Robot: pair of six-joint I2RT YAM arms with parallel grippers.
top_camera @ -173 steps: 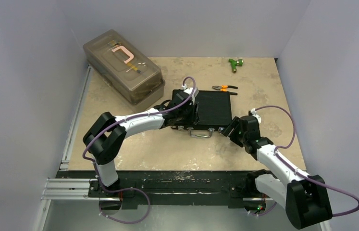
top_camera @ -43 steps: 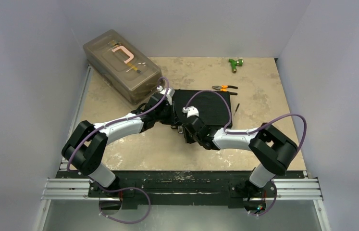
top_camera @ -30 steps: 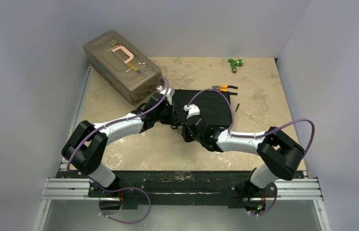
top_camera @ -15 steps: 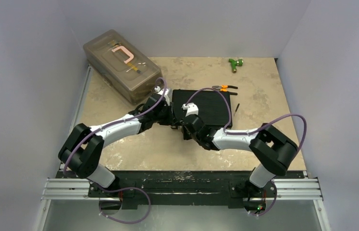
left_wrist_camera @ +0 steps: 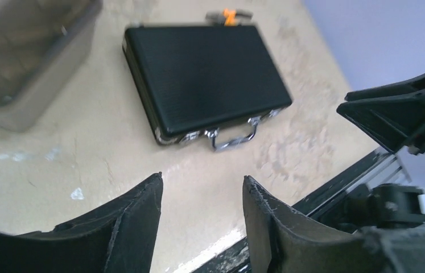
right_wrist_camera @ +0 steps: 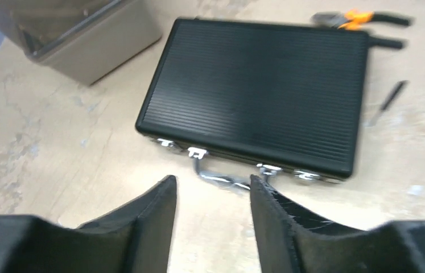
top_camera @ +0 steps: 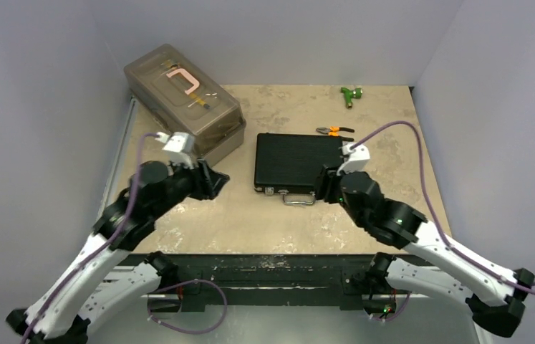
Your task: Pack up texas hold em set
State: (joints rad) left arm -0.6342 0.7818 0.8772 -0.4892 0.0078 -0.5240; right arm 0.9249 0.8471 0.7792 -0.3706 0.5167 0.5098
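Note:
The texas hold em set is a black ribbed briefcase (top_camera: 296,161) lying flat and closed in the middle of the table. Its silver handle (top_camera: 299,201) and latches face the near edge. Its contents are hidden. My left gripper (top_camera: 214,179) hangs to the left of the case, clear of it, and is open and empty (left_wrist_camera: 202,178). My right gripper (top_camera: 321,188) hovers just off the case's near right corner. In the right wrist view it is open (right_wrist_camera: 211,179), above the table and short of the handle (right_wrist_camera: 227,177), touching nothing.
A large translucent grey-brown plastic box (top_camera: 182,97) stands at the back left, close to the case. Orange-handled pliers (top_camera: 334,131) lie just behind the case. A thin black tool (right_wrist_camera: 389,96) lies to its right. A green object (top_camera: 351,94) sits near the back wall.
Both arms have risen higher above the table, the left also moving to the left. The left gripper has opened wider. The case lies as it did before.

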